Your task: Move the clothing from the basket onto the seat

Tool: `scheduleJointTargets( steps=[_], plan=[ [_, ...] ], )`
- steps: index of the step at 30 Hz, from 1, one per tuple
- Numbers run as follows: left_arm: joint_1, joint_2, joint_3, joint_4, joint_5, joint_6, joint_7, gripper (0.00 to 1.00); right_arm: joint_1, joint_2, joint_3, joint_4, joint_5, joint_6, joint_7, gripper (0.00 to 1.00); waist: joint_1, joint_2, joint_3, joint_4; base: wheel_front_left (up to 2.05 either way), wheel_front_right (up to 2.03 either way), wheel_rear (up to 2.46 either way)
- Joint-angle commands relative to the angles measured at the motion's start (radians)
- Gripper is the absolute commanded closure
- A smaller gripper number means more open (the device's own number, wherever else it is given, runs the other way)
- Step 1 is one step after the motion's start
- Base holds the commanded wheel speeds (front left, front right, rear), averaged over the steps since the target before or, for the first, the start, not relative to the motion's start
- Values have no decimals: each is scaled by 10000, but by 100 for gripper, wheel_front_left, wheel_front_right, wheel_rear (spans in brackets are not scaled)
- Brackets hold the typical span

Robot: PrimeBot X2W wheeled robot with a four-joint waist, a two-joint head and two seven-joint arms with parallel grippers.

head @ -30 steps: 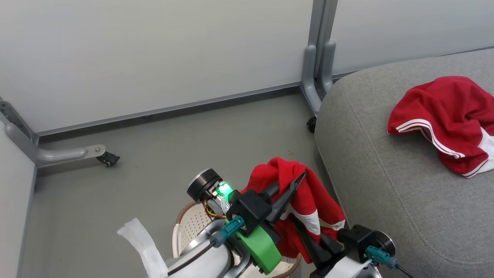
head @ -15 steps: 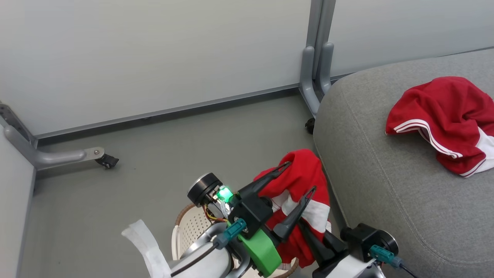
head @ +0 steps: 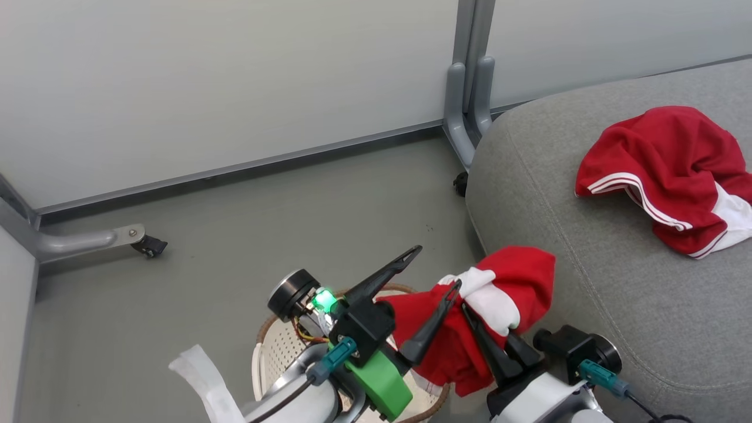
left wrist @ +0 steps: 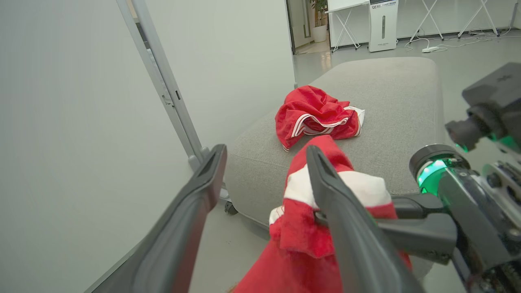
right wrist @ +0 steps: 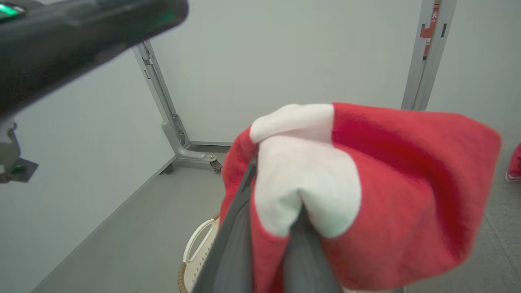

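Seat (head: 587, 247): big grey cushion at the right of the head view, beside the grey floor (head: 264, 217) and pale partition panels (head: 205, 88).
Basket (head: 276, 349): cream, perforated, low in the head view beneath both arms, on the floor near the seat's corner; mostly hidden.
Garment on the seat (head: 664, 164): crumpled red heap with white stripes, well apart from both grippers.
Held garment (head: 523, 276): red with a white panel, bunched over the right gripper's fingertips, hanging above the basket, top fold at the seat's edge.
Right gripper (head: 467, 308): pinched narrow on the held garment, tips buried in the white panel.
Left gripper (head: 437, 267): spread wide, empty, just beside the held garment; contact unclear.
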Motion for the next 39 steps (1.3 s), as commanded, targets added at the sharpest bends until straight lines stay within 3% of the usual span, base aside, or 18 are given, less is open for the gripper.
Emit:
scheduleJointTargets(
  steps=[1,16,31,39],
  plan=[
    [205,97,66,18,-103,73,-61,0,-103,-59,-58,-96,-75,-11,-22,100,0,-1,91,-175,0,0,0],
    [1079,907,377,94,-100,593,-654,0,-95,-329,-910,-1086,-398,-11,-22,100,0,-1,848,-1944,0,0,0],
    [854,1248,560,115,41,546,-825,0,131,-157,-1870,-1806,-629,-11,-22,100,0,-1,2099,-4094,0,0,0],
    [254,1333,342,-115,471,420,-604,0,-234,-30,-2862,-2278,-487,-11,-22,100,0,-1,3013,-4538,0,0,0]
  ],
)
